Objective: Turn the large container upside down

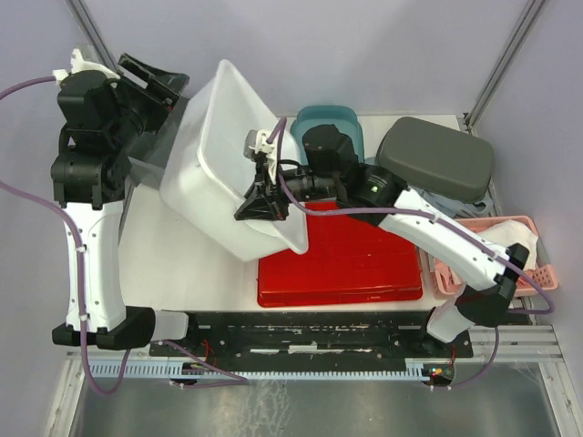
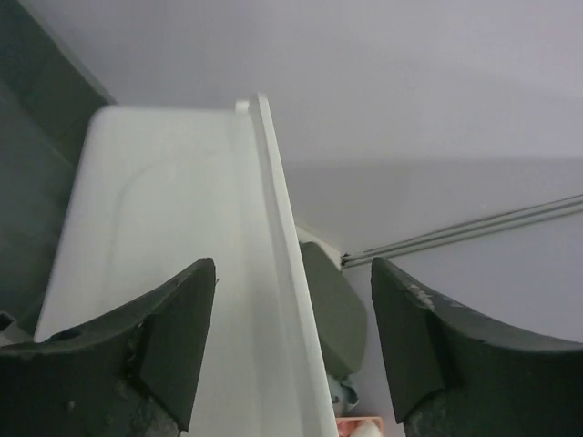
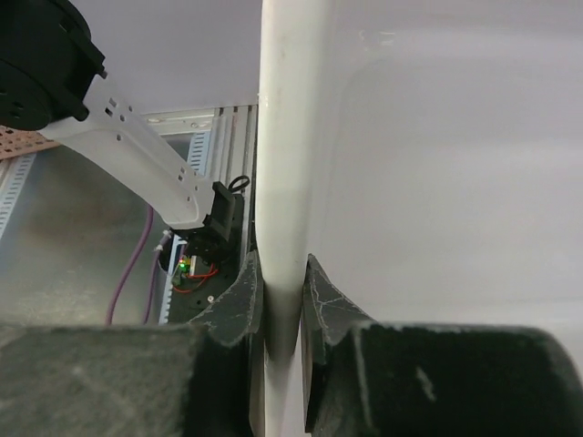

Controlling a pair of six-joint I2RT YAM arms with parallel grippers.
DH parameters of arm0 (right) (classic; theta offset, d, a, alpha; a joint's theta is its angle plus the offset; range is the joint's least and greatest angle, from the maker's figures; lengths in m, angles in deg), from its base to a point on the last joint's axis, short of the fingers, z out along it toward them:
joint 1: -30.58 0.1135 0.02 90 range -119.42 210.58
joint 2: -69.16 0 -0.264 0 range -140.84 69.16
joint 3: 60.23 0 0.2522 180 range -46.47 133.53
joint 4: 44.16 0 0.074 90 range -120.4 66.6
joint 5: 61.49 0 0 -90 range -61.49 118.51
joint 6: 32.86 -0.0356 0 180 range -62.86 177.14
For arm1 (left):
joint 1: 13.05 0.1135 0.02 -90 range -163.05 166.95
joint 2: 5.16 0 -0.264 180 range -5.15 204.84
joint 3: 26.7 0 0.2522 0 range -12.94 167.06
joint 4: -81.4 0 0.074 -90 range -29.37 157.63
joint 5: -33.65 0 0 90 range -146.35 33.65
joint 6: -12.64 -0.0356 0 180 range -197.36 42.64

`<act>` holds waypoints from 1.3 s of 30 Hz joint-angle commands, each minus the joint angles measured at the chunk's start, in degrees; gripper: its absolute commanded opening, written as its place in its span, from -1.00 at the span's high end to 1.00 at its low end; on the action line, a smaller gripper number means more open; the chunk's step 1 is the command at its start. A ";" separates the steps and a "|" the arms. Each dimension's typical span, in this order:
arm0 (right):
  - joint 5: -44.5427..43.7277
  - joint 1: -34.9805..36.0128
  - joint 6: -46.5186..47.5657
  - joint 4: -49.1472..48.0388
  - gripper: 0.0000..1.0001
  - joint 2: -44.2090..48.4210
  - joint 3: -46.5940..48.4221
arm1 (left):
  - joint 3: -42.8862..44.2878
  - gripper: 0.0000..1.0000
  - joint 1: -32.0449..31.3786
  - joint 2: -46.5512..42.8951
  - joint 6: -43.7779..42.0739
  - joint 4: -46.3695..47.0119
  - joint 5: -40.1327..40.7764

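The large white container (image 1: 219, 155) is tipped up on its side over the left half of the table, its opening facing right. My right gripper (image 1: 264, 196) is shut on its near rim; in the right wrist view the fingers (image 3: 239, 296) pinch the white rim (image 3: 282, 182) from both sides. My left gripper (image 1: 157, 84) is open at the container's far left corner. In the left wrist view the container's edge (image 2: 273, 273) runs between the wide-apart fingers (image 2: 187, 328), which do not touch it.
A red flat tray (image 1: 342, 259) lies at the table's front centre, partly under the container. A teal tub (image 1: 326, 123) and a dark grey lid (image 1: 437, 157) sit at the back right. A pink basket (image 1: 510, 259) stands at the right edge.
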 commanded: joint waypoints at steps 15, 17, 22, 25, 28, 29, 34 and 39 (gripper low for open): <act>-8.13 -0.45 -19.61 -12.89 0.96 10.35 13.14 | 3.91 -0.98 0.42 -12.14 -3.97 15.00 1.29; -6.10 -0.37 -26.77 -20.89 0.96 10.25 10.88 | 4.11 -0.98 0.38 -13.60 -3.43 17.28 0.27; -2.15 -0.28 -46.45 -37.78 0.96 7.96 6.53 | 9.40 -0.98 0.39 -15.82 -1.92 20.47 -0.04; -2.69 0.56 -55.30 -47.20 0.96 6.09 3.92 | 12.92 -0.98 0.34 -17.07 -1.26 22.07 0.63; -3.63 2.83 -58.55 -50.80 0.96 4.02 3.32 | 15.78 -0.98 0.37 -17.69 -0.62 22.85 1.05; -3.80 3.93 -58.89 -51.21 0.96 3.38 3.65 | 16.25 -0.98 0.34 -17.69 -0.08 22.65 0.97; -5.49 8.93 -62.93 -56.48 0.96 -0.35 4.29 | 16.15 -0.98 0.42 -17.10 3.06 22.58 -1.74; -4.35 13.05 -64.37 -57.58 0.96 -5.73 10.02 | 15.45 -0.98 0.34 -16.73 4.54 23.12 -3.17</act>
